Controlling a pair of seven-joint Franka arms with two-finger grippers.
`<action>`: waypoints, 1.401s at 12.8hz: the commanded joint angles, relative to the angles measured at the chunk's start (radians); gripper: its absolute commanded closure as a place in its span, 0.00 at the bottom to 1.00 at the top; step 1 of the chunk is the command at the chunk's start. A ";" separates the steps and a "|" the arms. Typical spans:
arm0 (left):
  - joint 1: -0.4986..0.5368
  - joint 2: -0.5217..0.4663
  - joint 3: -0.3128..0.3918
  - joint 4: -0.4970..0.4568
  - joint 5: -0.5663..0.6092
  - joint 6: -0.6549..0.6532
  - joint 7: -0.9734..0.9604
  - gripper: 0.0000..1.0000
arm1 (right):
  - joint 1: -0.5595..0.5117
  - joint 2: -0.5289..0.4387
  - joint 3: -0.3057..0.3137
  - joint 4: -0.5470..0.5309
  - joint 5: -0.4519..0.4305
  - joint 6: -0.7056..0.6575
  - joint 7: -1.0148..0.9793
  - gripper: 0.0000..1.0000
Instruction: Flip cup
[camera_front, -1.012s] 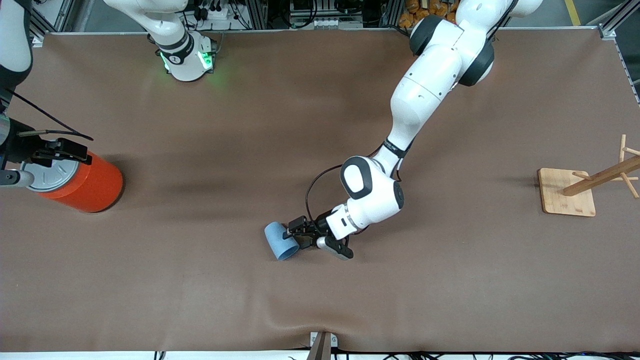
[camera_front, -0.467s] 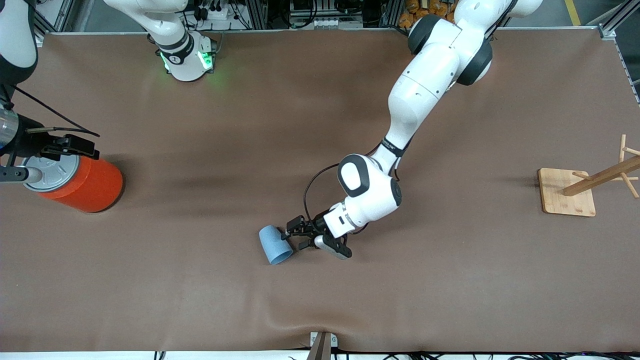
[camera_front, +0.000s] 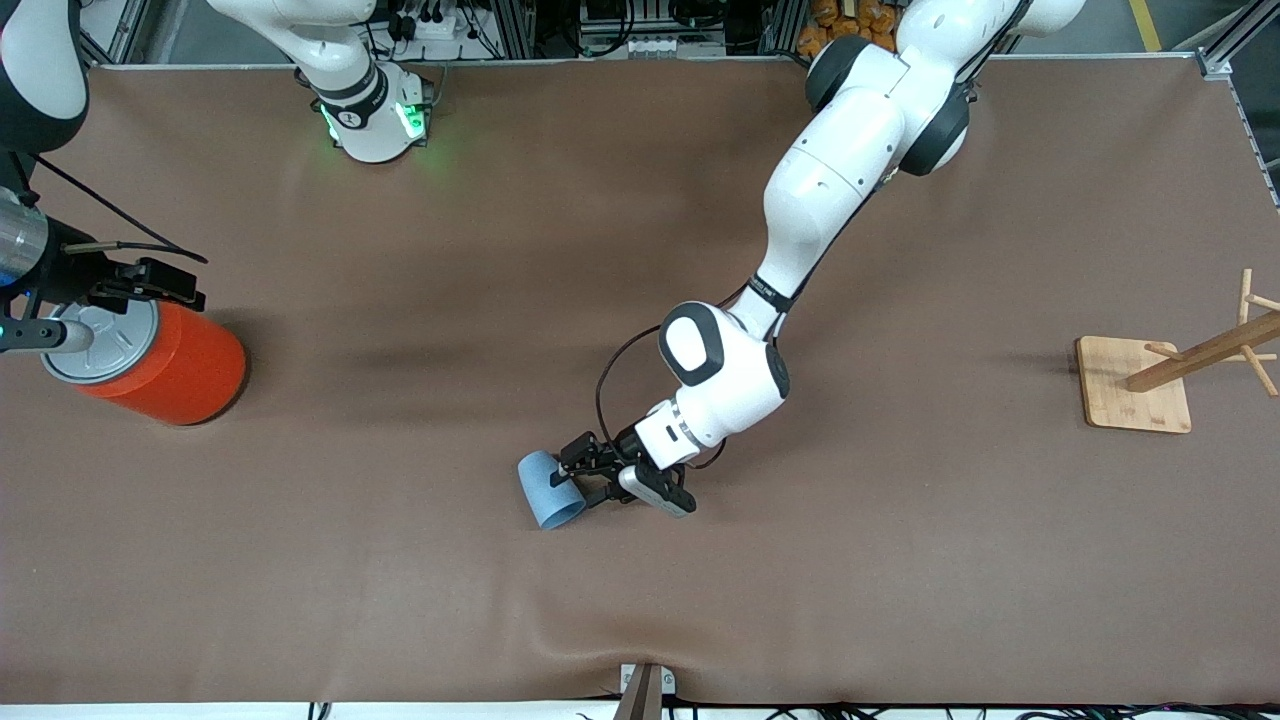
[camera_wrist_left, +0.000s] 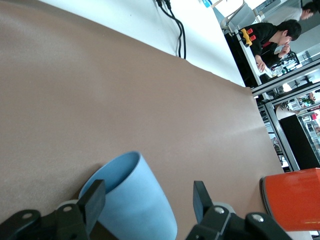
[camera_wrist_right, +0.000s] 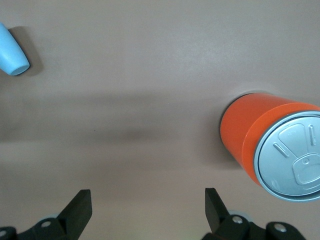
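From the front camera there is one cup (camera_front: 548, 489), one orange can (camera_front: 150, 358) with a grey lid, one wooden rack (camera_front: 1180, 370) on a square base, and two arms. The light-blue cup lies on its side on the brown table (camera_front: 900, 560), about midway between the two ends and nearer to the front camera than the can, its open mouth turned toward that camera. The left gripper (camera_front: 577, 480) is low at the cup, fingers spread, one on each side of its body. The can stands upright at the right arm's end of the table; the right gripper (camera_front: 150, 283) hangs above its lid, fingers apart. The rack stands at the left arm's end, well apart from the cup.

Against the picture half a second earlier, the cup lies in the same spot, while the left arm's elbow and wrist have shifted toward the right arm's end and the gripper has closed in on the cup. A full second back, the cup lay slightly farther toward the left arm's end. The right gripper has drifted upward in the view over the can.

The left wrist view shows one cup (camera_wrist_left: 132, 197) on its side between two spread fingers (camera_wrist_left: 92, 205), and a corner of the can (camera_wrist_left: 295, 197) farther off.

The right wrist view shows one can (camera_wrist_right: 272, 147) upright, one cup (camera_wrist_right: 12, 52) small and well apart from it, and two parted fingertips (camera_wrist_right: 77, 207) holding nothing.
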 joint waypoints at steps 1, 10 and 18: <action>-0.016 0.032 0.050 0.066 -0.019 0.012 -0.028 0.21 | 0.004 -0.032 0.000 -0.037 0.015 0.016 0.014 0.00; -0.079 0.062 0.162 0.069 -0.019 0.038 -0.029 0.25 | 0.008 -0.029 0.000 -0.039 0.014 0.016 0.014 0.00; -0.106 0.108 0.167 0.122 -0.021 0.090 -0.060 0.25 | 0.008 -0.029 0.000 -0.039 0.012 0.015 0.014 0.00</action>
